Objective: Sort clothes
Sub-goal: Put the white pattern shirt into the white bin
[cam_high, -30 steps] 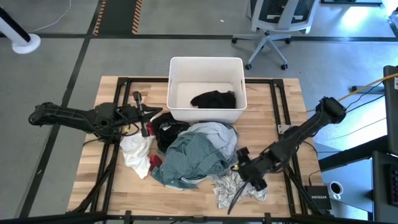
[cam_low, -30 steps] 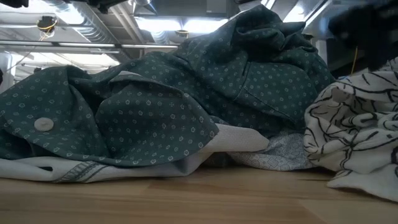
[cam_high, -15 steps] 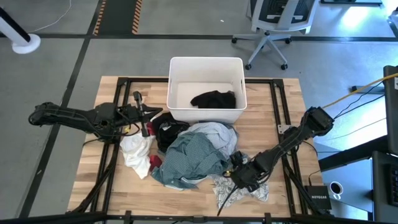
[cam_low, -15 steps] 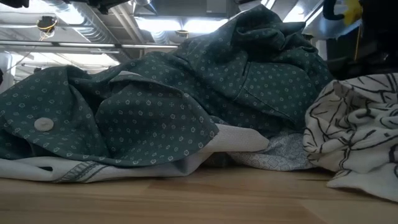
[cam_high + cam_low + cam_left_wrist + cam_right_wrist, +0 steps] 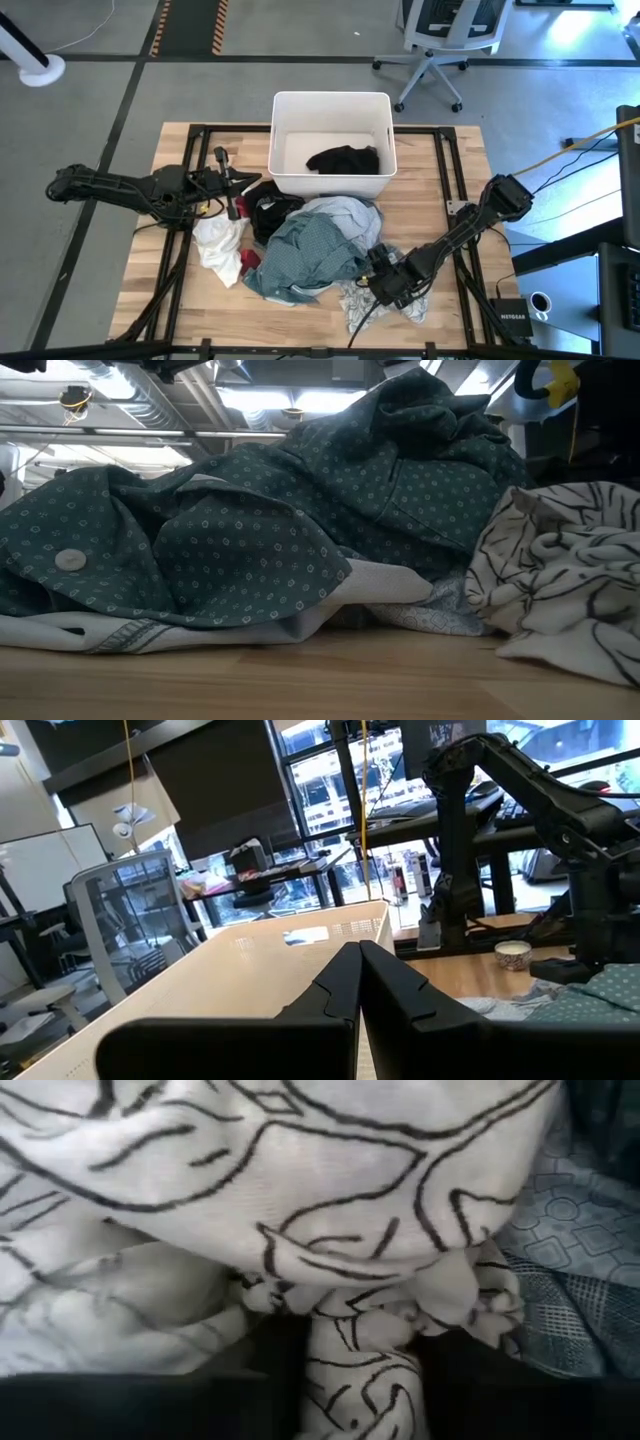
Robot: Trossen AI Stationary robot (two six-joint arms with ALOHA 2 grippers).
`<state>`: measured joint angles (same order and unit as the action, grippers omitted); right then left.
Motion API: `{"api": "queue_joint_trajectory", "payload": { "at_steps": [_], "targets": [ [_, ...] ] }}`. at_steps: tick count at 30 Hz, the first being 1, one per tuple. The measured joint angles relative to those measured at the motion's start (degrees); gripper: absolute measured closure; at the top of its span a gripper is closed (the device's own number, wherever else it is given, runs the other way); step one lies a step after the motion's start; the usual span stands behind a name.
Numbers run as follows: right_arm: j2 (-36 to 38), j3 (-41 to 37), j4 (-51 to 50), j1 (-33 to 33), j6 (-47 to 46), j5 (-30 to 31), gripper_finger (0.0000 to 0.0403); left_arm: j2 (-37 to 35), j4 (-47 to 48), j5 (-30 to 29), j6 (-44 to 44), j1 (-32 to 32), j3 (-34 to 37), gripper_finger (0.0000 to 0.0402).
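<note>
The clothes lie heaped on the wooden table (image 5: 440, 200) in front of the white tub (image 5: 331, 103): a green dotted shirt (image 5: 310, 255), a light blue-grey piece (image 5: 343, 212), a black piece (image 5: 270, 213), a white piece (image 5: 215, 245) and a small red one (image 5: 250, 261). Another black piece (image 5: 345, 158) lies in the tub. A white garment with black line pattern (image 5: 560, 600) lies at the heap's near right. My right gripper (image 5: 385, 283) points down into it, closing on its cloth. My left gripper (image 5: 358, 965) hangs shut left of the tub, holding nothing. My right gripper is closing on a bunched fold of the patterned garment (image 5: 360, 1345) between its two fingers (image 5: 272, 1380), coming from above and pointing steeply down. Several layers are gathered between the fingers. The rest of the garment lies on the table, crumpled around the fingers.
The tub stands at the table's far middle. Black frame rails (image 5: 445, 170) run over the tabletop. Bare wood shows at the near left (image 5: 170, 290) and far right. An office chair (image 5: 435, 45) stands on the floor beyond the table.
My right gripper has come down onto the patterned garment, shifted a little toward the heap, tipped steeper, and begun to close on the cloth. The garment's edge nearest the heap has drawn into tighter folds and slid toward the green shirt.
</note>
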<state>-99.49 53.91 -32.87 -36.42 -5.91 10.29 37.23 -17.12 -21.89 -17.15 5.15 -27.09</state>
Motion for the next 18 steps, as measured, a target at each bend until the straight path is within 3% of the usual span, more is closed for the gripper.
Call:
{"api": "queue_joint_trajectory", "payload": {
  "at_steps": [4, 18],
  "targets": [
    [0.69, -0.05, -0.35, 0.02, 0.53, 0.12, 0.0365, 0.0, 0.02, 0.0, 0.07, 0.0, 0.0, 0.04],
    [13.69, 4.2, -12.83, -0.31, 0.72, 0.91, 0.0364, 0.0, 0.23, 0.0, 0.31, 0.02, 0.0, 0.04]
  ]
}}
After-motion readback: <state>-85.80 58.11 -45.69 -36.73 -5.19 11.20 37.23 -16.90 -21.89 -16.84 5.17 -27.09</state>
